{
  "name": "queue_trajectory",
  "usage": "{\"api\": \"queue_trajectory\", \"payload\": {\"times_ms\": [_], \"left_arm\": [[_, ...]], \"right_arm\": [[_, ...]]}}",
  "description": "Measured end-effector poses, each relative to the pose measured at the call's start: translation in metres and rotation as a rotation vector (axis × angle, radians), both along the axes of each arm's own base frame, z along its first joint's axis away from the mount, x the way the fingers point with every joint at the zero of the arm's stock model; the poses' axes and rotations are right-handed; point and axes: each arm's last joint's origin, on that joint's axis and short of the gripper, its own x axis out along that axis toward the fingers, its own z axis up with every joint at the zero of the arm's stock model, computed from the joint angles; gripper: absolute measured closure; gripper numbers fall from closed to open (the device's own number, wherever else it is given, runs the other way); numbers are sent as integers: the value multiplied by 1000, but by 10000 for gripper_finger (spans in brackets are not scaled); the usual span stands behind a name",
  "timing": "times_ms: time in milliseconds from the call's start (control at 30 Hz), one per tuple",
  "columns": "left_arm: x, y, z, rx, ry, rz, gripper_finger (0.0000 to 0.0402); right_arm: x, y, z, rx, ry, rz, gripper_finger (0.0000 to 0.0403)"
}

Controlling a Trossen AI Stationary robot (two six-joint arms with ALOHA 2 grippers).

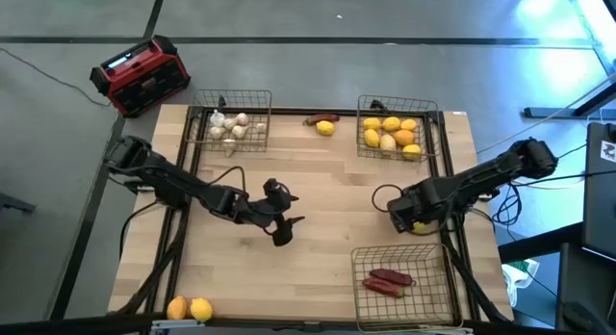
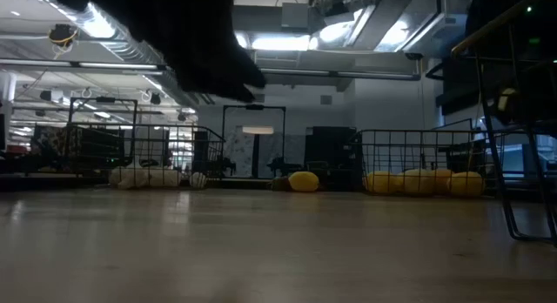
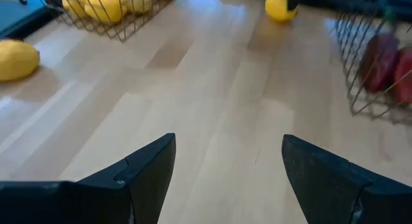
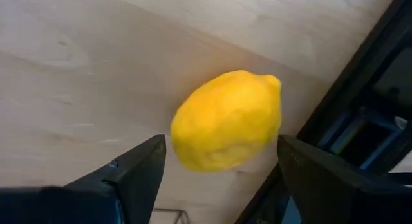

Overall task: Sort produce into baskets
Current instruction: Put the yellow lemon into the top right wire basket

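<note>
Item: right gripper (image 4: pixel 222 169), fingers spread, either side of a lemon (image 4: pixel 226 120) on the table (image 1: pixel 327 219) at its right edge, just above the pepper basket (image 1: pixel 402 277). Left gripper (image 3: pixel 228 163), spread, empty, mid-table. From centre we log garlic basket (image 1: pixel 229 123) at 11 o'clock, citrus basket (image 1: pixel 397 128) at 1.

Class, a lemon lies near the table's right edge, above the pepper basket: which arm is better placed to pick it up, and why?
The right arm. Its gripper is open with the lemon between its fingers. The left gripper is open over bare wood mid-table, far from that lemon.
</note>
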Motion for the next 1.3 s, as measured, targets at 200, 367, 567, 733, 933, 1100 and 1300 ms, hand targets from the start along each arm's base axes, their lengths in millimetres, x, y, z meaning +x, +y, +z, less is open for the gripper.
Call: {"api": "queue_trajectory", "payload": {"times_ms": [200,367,567,733,933,1100,1300], "left_arm": [[5,-2,-12,-22,15,2,121],[7,-6,-11,-23,-13,-14,121],[8,-7,-10,-18,-23,-23,121],[8,-7,-10,-19,-23,-23,121],[8,-7,-10,-19,-24,-22,121],[8,-7,-10,-19,-24,-22,121],[8,-7,-10,-19,-24,-22,121]], "right_arm": [[5,2,-7,2,15,17,107],[13,4,-13,15,-8,22,107],[24,7,-20,8,-81,72,107],[27,9,-25,66,-58,102,116],[28,11,-25,133,-59,126,150],[28,11,-25,125,-64,145,166],[30,10,-25,90,-102,201,158]]}}
